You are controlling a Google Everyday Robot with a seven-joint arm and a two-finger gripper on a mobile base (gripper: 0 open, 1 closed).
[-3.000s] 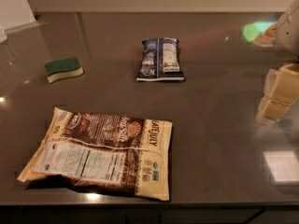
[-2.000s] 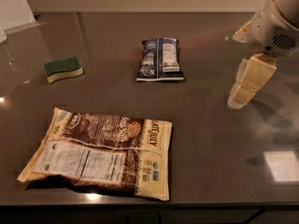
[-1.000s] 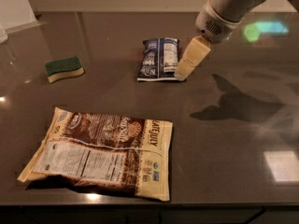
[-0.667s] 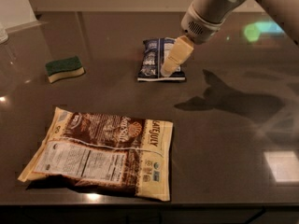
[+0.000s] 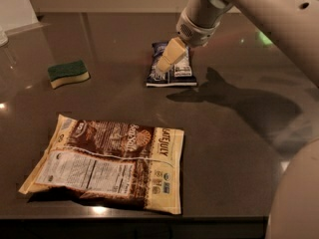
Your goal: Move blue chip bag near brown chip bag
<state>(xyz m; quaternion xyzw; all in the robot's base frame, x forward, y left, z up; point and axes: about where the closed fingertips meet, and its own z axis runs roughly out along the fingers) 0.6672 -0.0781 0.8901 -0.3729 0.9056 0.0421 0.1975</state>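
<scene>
- Arm point(image 5: 259, 9): smooth off-white shell, rounded, with one small dark hole near 1 o'clock.
- Wrist collar point(image 5: 193, 30): pale grey, round, with a dotted face.
- Gripper point(image 5: 165, 64): cream-yellow, tapered, toward 12 o'clock.
- Curved shell point(image 5: 299, 198): pale, at 5 o'clock.

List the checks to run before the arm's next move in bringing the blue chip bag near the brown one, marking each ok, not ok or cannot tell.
1. Position of gripper over blue chip bag: ok, above its left half.
2. Hold on the bag: cannot tell.
3. Closeness to brown chip bag: not ok, the two lie apart.
4. Stretch of table between the bags free: ok.
5. Route past green sponge: ok, it lies off to the left.
</scene>
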